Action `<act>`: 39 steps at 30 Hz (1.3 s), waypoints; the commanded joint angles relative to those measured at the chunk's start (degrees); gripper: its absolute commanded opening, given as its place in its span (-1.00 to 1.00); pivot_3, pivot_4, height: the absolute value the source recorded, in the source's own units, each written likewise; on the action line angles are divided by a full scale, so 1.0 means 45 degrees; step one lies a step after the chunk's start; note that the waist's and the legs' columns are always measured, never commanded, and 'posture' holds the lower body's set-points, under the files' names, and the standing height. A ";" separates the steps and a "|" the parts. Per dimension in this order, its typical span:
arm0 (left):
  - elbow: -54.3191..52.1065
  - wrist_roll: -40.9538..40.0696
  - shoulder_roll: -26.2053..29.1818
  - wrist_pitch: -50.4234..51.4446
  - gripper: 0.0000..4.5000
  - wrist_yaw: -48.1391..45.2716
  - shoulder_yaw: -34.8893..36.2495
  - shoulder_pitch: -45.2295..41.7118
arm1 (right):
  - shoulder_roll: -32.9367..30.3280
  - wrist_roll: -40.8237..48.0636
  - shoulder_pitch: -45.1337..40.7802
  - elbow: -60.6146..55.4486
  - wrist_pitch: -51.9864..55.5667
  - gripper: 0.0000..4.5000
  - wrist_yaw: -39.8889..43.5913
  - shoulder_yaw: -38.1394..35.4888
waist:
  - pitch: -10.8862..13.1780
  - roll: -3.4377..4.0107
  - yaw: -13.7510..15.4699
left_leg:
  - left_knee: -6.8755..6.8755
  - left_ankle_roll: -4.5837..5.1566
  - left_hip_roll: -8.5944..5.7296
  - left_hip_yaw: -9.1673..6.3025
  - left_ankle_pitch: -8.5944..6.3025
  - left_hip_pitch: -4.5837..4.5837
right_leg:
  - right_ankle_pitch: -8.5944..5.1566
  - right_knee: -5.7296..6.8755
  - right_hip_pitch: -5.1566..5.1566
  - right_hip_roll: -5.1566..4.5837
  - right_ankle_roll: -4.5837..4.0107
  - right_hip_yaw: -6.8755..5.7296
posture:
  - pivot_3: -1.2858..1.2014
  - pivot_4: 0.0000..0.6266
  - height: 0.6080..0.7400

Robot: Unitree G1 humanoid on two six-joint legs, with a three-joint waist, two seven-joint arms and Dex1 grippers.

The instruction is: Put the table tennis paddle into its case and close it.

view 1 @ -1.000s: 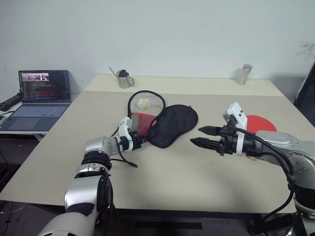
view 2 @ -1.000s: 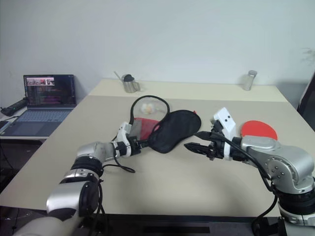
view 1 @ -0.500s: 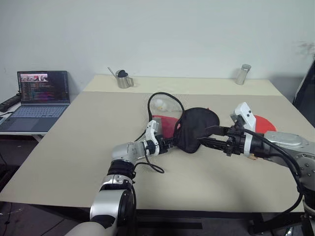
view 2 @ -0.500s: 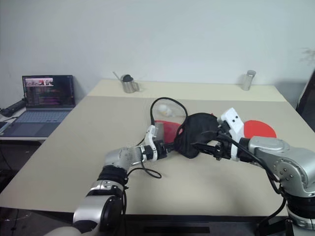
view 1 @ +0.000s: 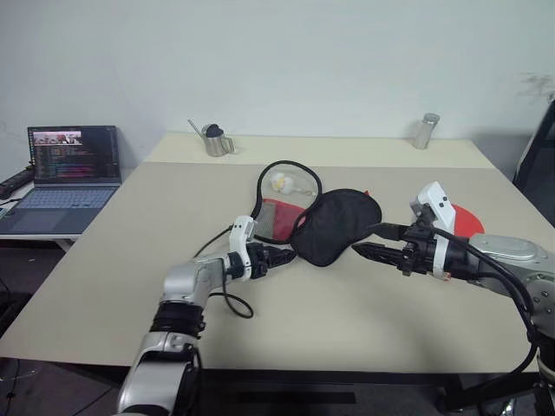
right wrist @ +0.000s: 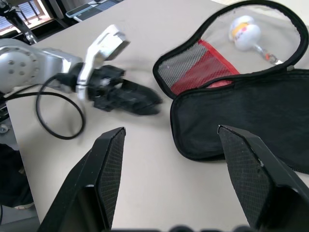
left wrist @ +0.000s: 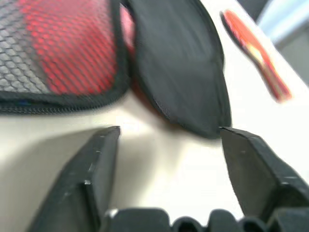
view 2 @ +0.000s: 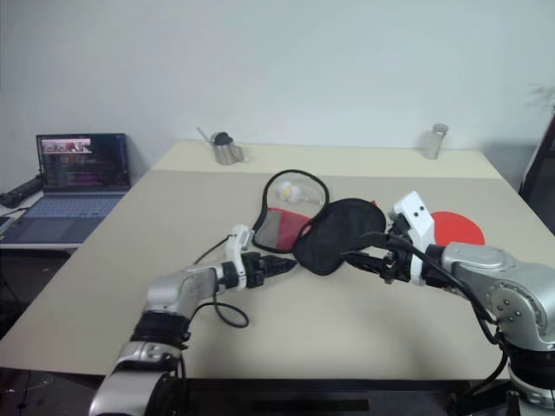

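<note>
While the soft paddle-shaped zip case (view 1: 323,224) is lying unzipped on the beige table (view 1: 130,260), its black half is folding over toward the right and its red half with the grey mesh pocket (right wrist: 190,67) is lying flat beside it. Inside the black-edged open loop a small white ball-like charm (right wrist: 245,31) is resting. The rigid red-faced table tennis paddle (view 2: 457,227) is lying outside the case, on the table behind the right arm. The left gripper (view 1: 279,256) is sitting just short of the case's near edge, fingers apart and holding nothing. The right gripper (view 1: 366,240) is hovering by the black flap, fingers spread wide and empty.
</note>
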 commanded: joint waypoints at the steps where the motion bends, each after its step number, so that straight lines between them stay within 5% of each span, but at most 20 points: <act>1: -0.0949 0.0294 0.1231 -0.0722 0.52 -0.0875 -0.0285 0.0841 | 0.0408 -0.0313 -0.0340 0.0235 -0.0233 0.48 -0.0709 -0.0167 | -0.0005 0.0007 -0.0111 | -0.0003 0.0000 0.0005 0.0000 0.0000 0.0004 | -0.0001 0.0007 0.0001 0.0003 -0.0001 -0.0002 | 0.03 -0.52 1.00; 8: -0.1150 -0.0750 0.2356 -0.2702 0.52 -0.2249 0.1167 0.0230 | 0.2733 -0.1117 -0.0789 0.1567 0.0614 0.48 -0.3380 0.0091 | -0.0003 0.0003 -0.0140 | 0.0046 -0.0009 0.0001 -0.0007 0.0008 0.0003 | -0.0002 0.0075 -0.0003 -0.0002 -0.0003 -0.0008 | 0.03 -0.52 1.00; 16: -0.0191 -0.0450 0.3311 -0.4037 0.52 -0.3393 0.1044 -0.1566 | 0.4913 -0.3295 -0.1145 0.3340 -0.0178 0.48 -0.5148 0.1320 | -0.0002 0.0004 -0.0173 | 0.0103 -0.0007 -0.0012 0.0001 0.0007 -0.0019 | -0.0002 0.0134 -0.0029 -0.0003 -0.0001 -0.0001 | 0.03 -0.52 1.00; 31: 0.1202 0.0094 0.3706 -0.5235 0.52 -0.4860 0.0530 -0.2933 | 0.7383 -0.6089 -0.2083 0.8053 -0.3054 0.48 -0.5942 0.1560 | -0.0001 0.0007 -0.0256 | 0.0124 -0.0006 -0.0008 0.0023 0.0008 -0.0020 | -0.0002 0.0178 -0.0057 0.0005 -0.0002 0.0014 | 0.03 -0.52 1.00; 39: 0.1321 0.0133 0.3756 -0.5241 0.52 -0.4954 0.0602 -0.2971 | 0.8228 -0.5939 -0.2067 0.8228 -0.3208 0.48 -0.5586 0.1158 | -0.0001 0.0007 -0.0258 | 0.0125 -0.0006 -0.0005 0.0021 0.0008 -0.0019 | -0.0002 0.0185 -0.0059 0.0006 -0.0001 0.0014 | 0.03 -0.52 1.00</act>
